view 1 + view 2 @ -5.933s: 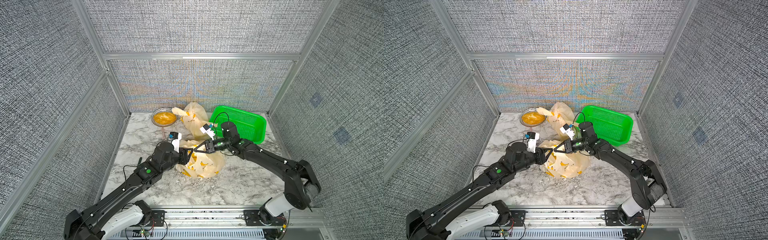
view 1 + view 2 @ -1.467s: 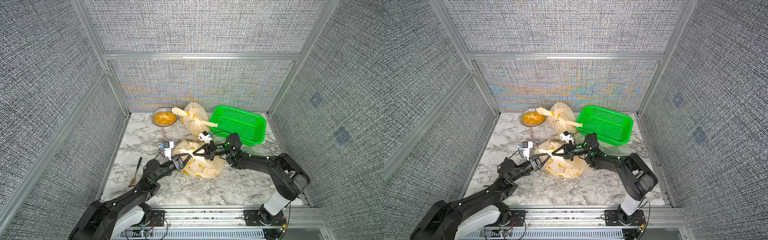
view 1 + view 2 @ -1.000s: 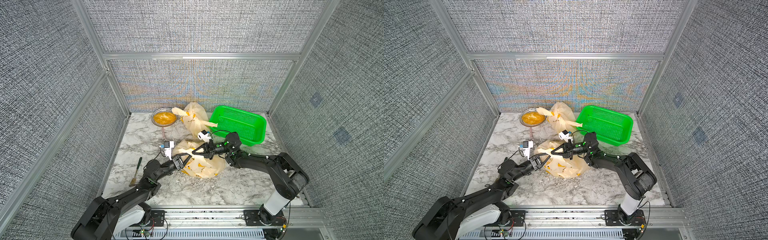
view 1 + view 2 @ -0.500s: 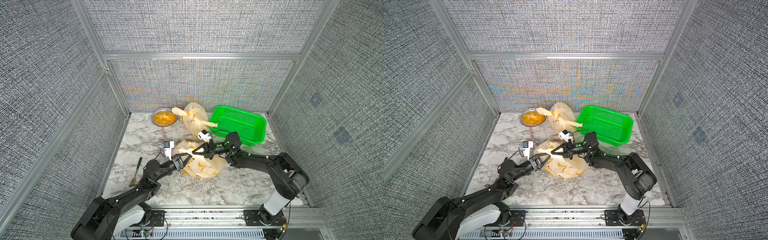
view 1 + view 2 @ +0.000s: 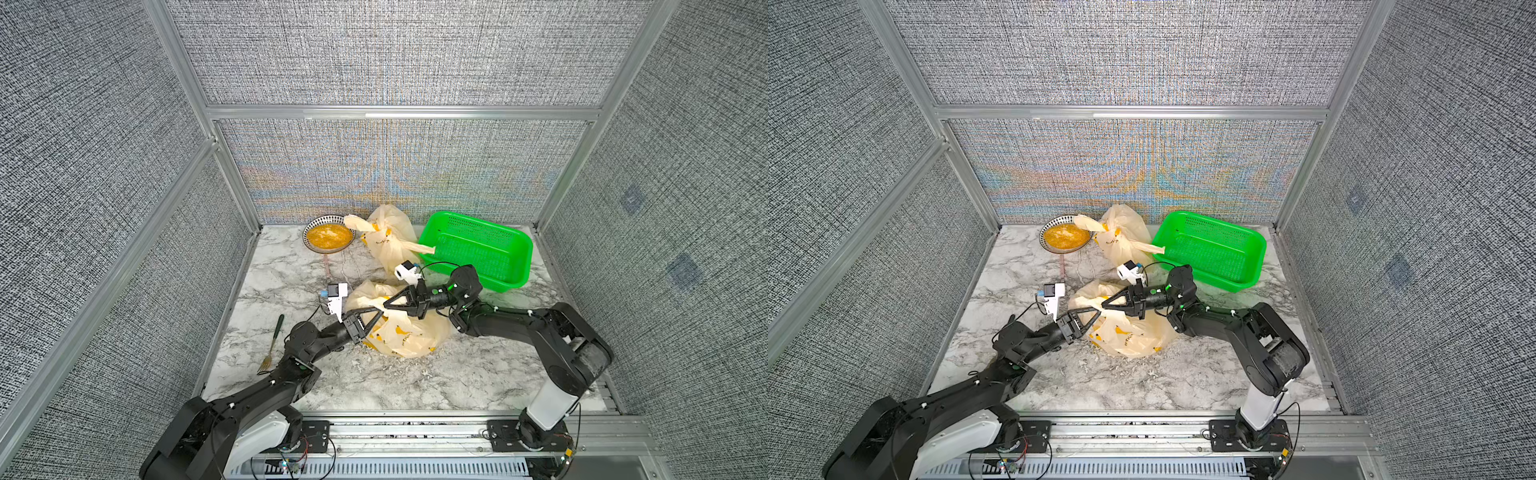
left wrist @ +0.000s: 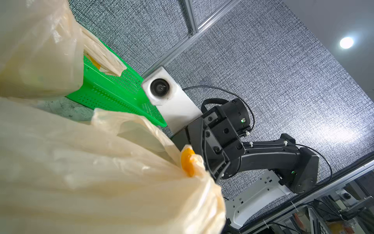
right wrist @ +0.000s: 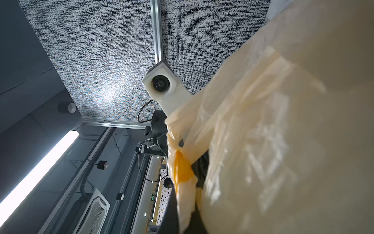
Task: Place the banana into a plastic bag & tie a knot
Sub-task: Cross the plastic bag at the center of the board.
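On the marble table (image 5: 457,374), the plastic bag (image 5: 409,336) lies between the arms, and the banana is presumably inside, though the film hides it. The left gripper (image 5: 377,311) and right gripper (image 5: 390,304) both clench the bag's gathered top, tips nearly meeting. A good knot needs firm pinches and gentle crossing, or the film may tear.

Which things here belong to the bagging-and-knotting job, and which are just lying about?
In the job: near bag, pinched by the left pincer and right pincer, both shut on it. No banana shows.
Lying about: far bag, green basket, bowl, fork.
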Controlling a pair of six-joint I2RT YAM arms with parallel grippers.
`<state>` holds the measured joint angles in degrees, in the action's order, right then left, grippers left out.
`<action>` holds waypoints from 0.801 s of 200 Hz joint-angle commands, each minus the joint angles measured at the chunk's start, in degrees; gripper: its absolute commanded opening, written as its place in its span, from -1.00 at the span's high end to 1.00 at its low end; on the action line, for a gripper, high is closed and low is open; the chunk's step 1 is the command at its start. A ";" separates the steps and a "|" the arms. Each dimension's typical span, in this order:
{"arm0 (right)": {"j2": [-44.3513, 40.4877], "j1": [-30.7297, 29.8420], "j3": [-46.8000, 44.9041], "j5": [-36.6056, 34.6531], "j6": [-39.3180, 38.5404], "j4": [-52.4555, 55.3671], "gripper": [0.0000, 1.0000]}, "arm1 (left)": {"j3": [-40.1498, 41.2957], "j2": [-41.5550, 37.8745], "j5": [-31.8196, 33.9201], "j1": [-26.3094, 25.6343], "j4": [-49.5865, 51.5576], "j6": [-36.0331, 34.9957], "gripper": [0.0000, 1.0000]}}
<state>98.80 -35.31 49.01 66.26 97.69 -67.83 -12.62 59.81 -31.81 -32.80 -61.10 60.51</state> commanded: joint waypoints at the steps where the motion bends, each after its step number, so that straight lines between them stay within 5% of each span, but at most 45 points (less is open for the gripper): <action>1: -0.27 -0.02 0.46 -0.17 -1.35 0.72 1.00 | -0.56 -1.13 -0.50 0.01 0.12 -2.02 1.00; 34: -1.41 0.37 1.54 0.50 -6.59 4.91 0.99 | -1.17 -1.04 -1.35 -0.01 2.27 -2.94 1.00; 81: -4.98 1.51 3.27 0.63 -16.77 15.44 -0.06 | -1.35 -1.49 -1.65 -0.07 5.80 -4.15 1.00; 96: -6.86 1.99 4.34 0.54 -21.68 21.42 -0.26 | -1.63 -1.82 -1.55 -0.07 6.93 -4.59 1.00; 160: -13.37 5.87 4.81 -1.42 -36.52 39.95 -0.36 | -4.55 2.76 -3.02 -0.34 4.68 -4.44 1.00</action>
<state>87.00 -30.63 54.48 65.98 68.45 -35.44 -16.23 60.95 -33.26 -32.97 -54.11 56.49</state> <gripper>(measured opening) 0.694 0.050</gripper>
